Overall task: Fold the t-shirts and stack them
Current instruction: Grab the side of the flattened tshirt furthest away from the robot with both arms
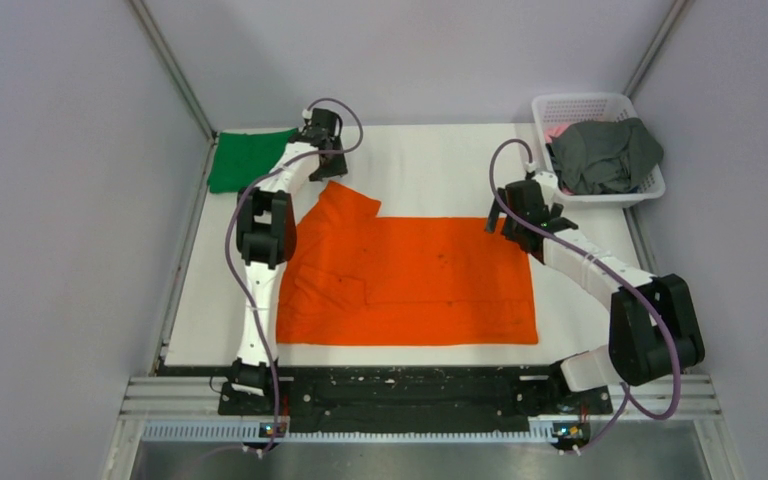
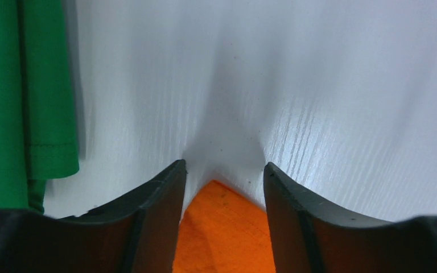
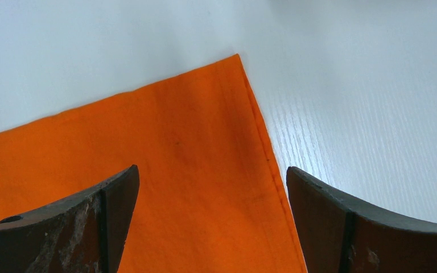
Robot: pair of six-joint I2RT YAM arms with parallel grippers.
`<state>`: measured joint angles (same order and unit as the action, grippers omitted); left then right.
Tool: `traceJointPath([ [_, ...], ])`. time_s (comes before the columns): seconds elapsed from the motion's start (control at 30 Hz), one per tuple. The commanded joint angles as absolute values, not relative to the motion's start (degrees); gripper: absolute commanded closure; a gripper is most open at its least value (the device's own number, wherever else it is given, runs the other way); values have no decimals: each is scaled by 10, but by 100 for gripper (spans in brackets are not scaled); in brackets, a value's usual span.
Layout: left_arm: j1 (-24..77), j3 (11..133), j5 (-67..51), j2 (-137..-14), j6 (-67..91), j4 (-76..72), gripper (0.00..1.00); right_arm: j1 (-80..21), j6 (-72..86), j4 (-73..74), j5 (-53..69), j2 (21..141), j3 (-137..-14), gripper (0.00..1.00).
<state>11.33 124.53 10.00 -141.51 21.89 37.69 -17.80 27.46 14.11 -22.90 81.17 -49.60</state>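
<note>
Orange t-shirt point(image 1: 410, 280) lies flat in the middle of the bench point(image 1: 440, 165), the green t-shirt point(image 1: 245, 158) folded at the far left corner, the dark grey t-shirt point(image 1: 605, 155) heaped in the basket point(image 1: 580, 103) at far right. The left pincer point(image 2: 223, 170) stands spread astride the orange sleeve tip, seemingly not gripping it; the right pincer point(image 3: 211, 170) hangs spread wide over the shirt's far right corner.

The top camera is looking steeply down from behind both arms at the whole table point(image 1: 440, 160). Each wrist camera is peering forward, very close, between its own fingers point(image 2: 153, 222). All three are sharing the orange t-shirt point(image 1: 420, 280), one corner at the left claw point(image 2: 223, 168), another ahead of the right claw point(image 3: 211, 170).
</note>
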Motion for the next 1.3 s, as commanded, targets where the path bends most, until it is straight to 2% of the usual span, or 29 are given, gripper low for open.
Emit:
traceJointPath([
  [0.0,132,1227,137,-1415,221,372,48,-171,265,124,-240,822,-503,1],
  [0.07,140,1219,154,-1412,221,388,58,-169,266,125,-242,823,-502,2],
  [0.1,143,1217,164,-1411,223,401,60,-168,268,127,-244,823,-501,2],
  [0.3,161,1177,250,-1393,217,421,62,-161,272,130,-249,826,-499,1],
  [0.4,161,1177,256,-1395,221,430,67,-159,273,130,-250,834,-503,1],
  [0.47,162,1176,256,-1396,227,434,77,-157,276,132,-250,841,-508,1],
  [0.53,164,1175,248,-1395,233,439,97,-156,283,136,-252,850,-516,2],
  [0.57,164,1175,246,-1393,237,444,100,-155,288,139,-255,857,-524,2],
  [0.77,165,1171,253,-1349,261,457,100,-154,298,145,-309,933,-592,7],
  [0.9,166,1142,226,-1305,264,440,100,-150,290,136,-342,1026,-662,14],
  [1.07,167,1099,214,-1262,271,425,100,-146,277,133,-353,1106,-734,27],
  [1.27,170,1049,205,-1227,284,424,100,-141,290,149,-312,1136,-745,41],
])
